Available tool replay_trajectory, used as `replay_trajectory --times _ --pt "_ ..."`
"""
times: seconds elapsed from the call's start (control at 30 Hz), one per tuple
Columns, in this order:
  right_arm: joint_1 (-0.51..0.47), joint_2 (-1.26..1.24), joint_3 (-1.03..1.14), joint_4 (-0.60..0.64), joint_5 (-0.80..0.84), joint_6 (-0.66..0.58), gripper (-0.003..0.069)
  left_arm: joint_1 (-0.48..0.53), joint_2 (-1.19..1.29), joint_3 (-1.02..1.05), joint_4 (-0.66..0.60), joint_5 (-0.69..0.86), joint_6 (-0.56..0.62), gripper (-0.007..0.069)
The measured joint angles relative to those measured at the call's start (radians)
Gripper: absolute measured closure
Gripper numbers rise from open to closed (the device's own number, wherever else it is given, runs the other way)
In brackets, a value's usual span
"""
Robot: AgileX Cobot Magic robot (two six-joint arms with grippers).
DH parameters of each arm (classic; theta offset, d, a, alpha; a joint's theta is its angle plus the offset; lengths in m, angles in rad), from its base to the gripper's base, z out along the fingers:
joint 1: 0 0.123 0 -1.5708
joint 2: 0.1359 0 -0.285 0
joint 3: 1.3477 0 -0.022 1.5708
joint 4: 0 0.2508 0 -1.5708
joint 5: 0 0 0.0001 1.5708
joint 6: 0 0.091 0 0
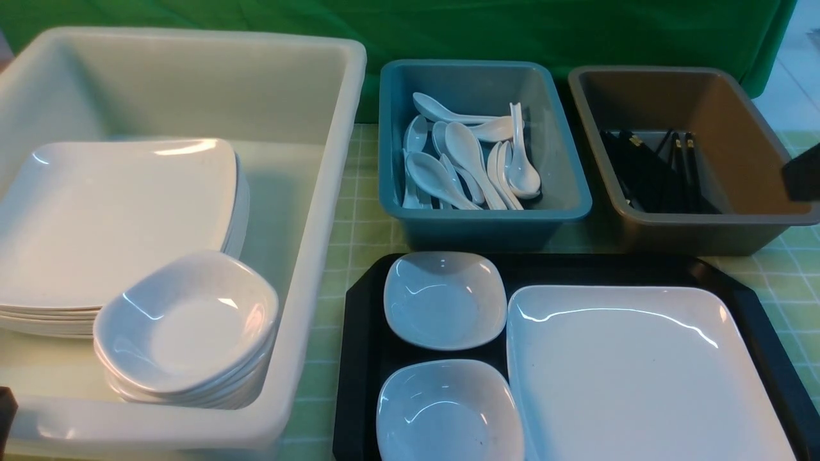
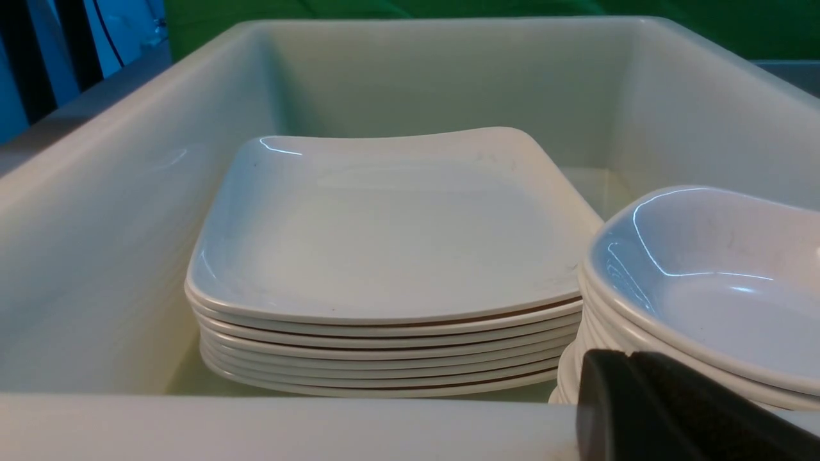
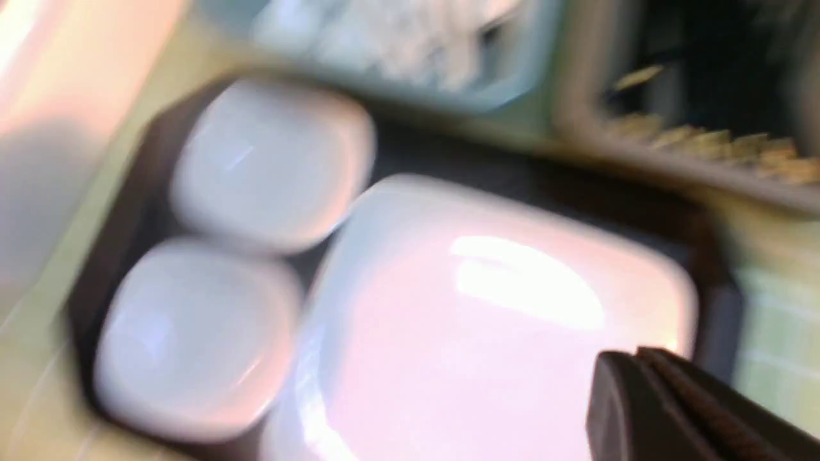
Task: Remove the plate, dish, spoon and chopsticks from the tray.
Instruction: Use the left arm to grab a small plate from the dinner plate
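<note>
The tray point(image 1: 362, 358) carries one plate point(image 1: 640, 378), flat, edges square to its rim, and two small bowls point(image 1: 445, 299) on its left side. Behind it, about nine spoons point(image 1: 467, 160) fill a teal tub point(image 1: 480, 214), and chopsticks point(image 1: 653, 173), too dark to count, point away from the tray in a brown tub point(image 1: 737, 128). The right gripper point(image 3: 631, 371), near its far right, and the left gripper point(image 2: 615, 384), well left of it, are pressed closed, empty.

- A green fabric backdrop point(image 1: 512, 25) spans the far side, from 10 to 2 o'clock.
- The desk point(image 1: 359, 211) wears a pale green cloth with white grid lines.
- Bright, pale floor point(image 1: 801, 64) shows at 2 o'clock.
</note>
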Motion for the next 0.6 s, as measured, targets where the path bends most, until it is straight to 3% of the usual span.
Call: replay_trajectory --times 0.17,0.3,0.47,0.6 --pt "0.223 -0.109 0.087 0.013 -0.006 0.036 0.0657 0.0 0.0 0.0 0.0 0.0 0.001 0.0624" --pt "0.327 -0.188 0.172 0.014 -0.045 0.049 0.0645 0.0 0.0 0.0 0.0 0.0 0.001 0.0624" --pt "0.385 -0.284 0.256 0.001 -0.072 0.054 0.063 0.0 0.0 0.0 0.0 0.0 0.001 0.0624" --pt "0.389 -0.411 0.286 -0.092 -0.074 0.057 0.0613 0.0 0.0 0.0 0.0 0.0 0.001 0.0624"
